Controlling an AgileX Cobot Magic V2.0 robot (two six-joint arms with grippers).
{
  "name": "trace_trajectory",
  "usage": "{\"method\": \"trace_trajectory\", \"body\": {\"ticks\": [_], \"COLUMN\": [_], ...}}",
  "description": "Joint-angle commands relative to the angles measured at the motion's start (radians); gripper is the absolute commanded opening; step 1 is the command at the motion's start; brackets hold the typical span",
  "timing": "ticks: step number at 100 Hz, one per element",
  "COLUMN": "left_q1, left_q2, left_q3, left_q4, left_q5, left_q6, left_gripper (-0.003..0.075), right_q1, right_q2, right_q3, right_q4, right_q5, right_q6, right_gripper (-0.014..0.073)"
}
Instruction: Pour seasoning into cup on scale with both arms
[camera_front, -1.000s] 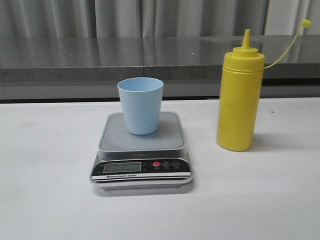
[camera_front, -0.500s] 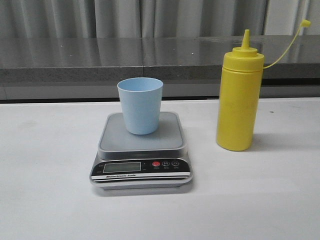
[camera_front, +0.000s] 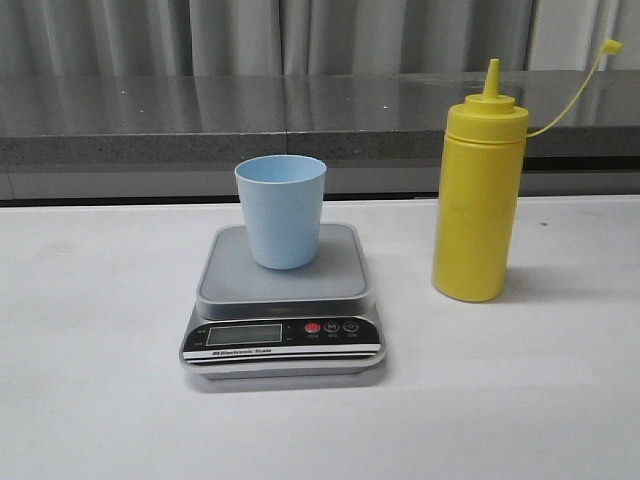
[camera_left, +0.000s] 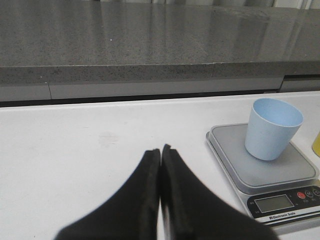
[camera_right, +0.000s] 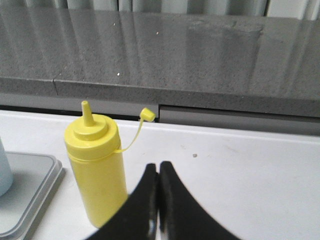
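The pale blue cup (camera_front: 281, 209) stands upright on the platform of the silver-grey scale (camera_front: 284, 300) at the table's middle. The yellow seasoning bottle (camera_front: 478, 190) stands upright to the right of the scale, its cap hanging off on a thin strand. No gripper shows in the front view. In the left wrist view my left gripper (camera_left: 160, 150) is shut and empty, off to the side of the scale (camera_left: 270, 172) and the cup (camera_left: 272, 127). In the right wrist view my right gripper (camera_right: 158, 166) is shut and empty, close beside the seasoning bottle (camera_right: 96, 165).
A dark grey stone ledge (camera_front: 200, 125) runs along the back of the white table (camera_front: 90, 350), with grey curtains behind it.
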Motion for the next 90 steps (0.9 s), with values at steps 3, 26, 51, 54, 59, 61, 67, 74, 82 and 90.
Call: {"method": "trace_trajectory", "body": {"ticks": [3, 26, 51, 54, 59, 61, 67, 74, 82, 90], "left_q1": [0.002, 0.002, 0.002, 0.002, 0.002, 0.002, 0.002, 0.002, 0.002, 0.002], "left_q2": [0.008, 0.008, 0.008, 0.008, 0.008, 0.008, 0.008, 0.008, 0.008, 0.008], "left_q3": [-0.026, -0.026, -0.026, -0.026, -0.026, -0.026, -0.026, -0.026, -0.026, -0.026], "left_q4": [-0.004, -0.004, -0.004, -0.004, -0.004, -0.004, -0.004, -0.004, -0.004, -0.004], "left_q5": [-0.074, -0.074, -0.074, -0.074, -0.074, -0.074, -0.074, -0.074, -0.074, -0.074], "left_q6": [-0.007, -0.007, -0.007, -0.007, -0.007, -0.007, -0.007, -0.007, -0.007, -0.007], "left_gripper": [-0.0020, -0.0020, -0.0020, -0.0020, -0.0020, -0.0020, -0.0020, -0.0020, -0.0020, -0.0020], "right_q1": [0.025, 0.065, 0.066, 0.066, 0.066, 0.066, 0.066, 0.066, 0.066, 0.066], "right_q2": [0.029, 0.054, 0.054, 0.054, 0.054, 0.054, 0.054, 0.062, 0.085, 0.127], "right_q3": [-0.034, 0.008, 0.104, 0.118, 0.135, 0.141, 0.155, 0.167, 0.173, 0.173], "right_q4": [0.002, 0.001, 0.001, 0.001, 0.001, 0.001, -0.008, -0.025, -0.051, -0.069], "right_q5": [-0.090, -0.106, -0.259, -0.284, -0.320, -0.328, -0.357, -0.397, -0.444, -0.485], "right_q6": [0.000, 0.000, 0.000, 0.000, 0.000, 0.000, 0.000, 0.000, 0.000, 0.000], "right_gripper": [-0.0065, 0.0030, 0.0646, 0.0666, 0.0641, 0.0640, 0.0640, 0.0640, 0.0640, 0.0640]}}
